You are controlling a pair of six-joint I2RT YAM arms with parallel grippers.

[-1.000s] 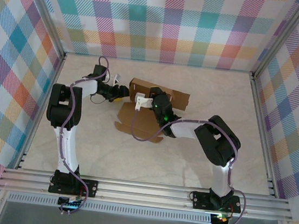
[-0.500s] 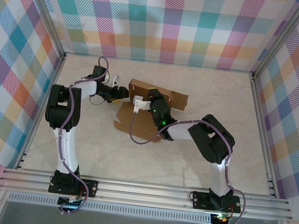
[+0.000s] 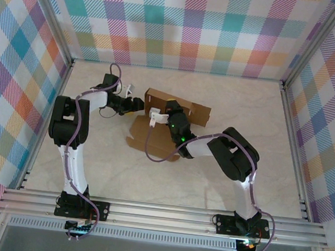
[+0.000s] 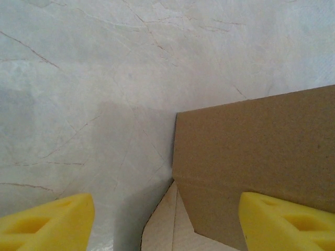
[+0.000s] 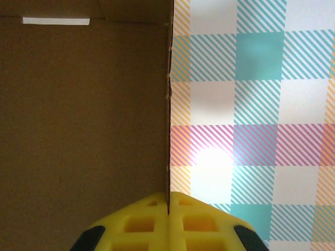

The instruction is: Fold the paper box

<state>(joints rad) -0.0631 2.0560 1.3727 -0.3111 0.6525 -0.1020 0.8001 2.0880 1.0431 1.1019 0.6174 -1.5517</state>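
The paper box [image 3: 190, 110] is brown cardboard, partly raised: one panel stands at the back and a flat flapped part [image 3: 152, 141] lies on the table in front. My right gripper [image 3: 169, 108] is shut on the edge of a standing panel [image 5: 84, 110]; the thin edge runs down between its yellow fingertips [image 5: 168, 209]. My left gripper [image 3: 138, 103] sits at the box's left end, open. In the left wrist view its yellow fingers [image 4: 47, 227] stand wide apart. One is over the bare table, the other over the cardboard corner [image 4: 251, 151]. Nothing is between them.
The white marbled table top [image 3: 221, 187] is ringed by plaid walls [image 3: 186, 24] on three sides. An aluminium rail [image 3: 163, 214] runs along the near edge, by the arm bases. Free room lies to the right and in front of the box.
My left gripper's jaws have spread wider. The right arm has shifted a little to the left, still pinching the cardboard panel.
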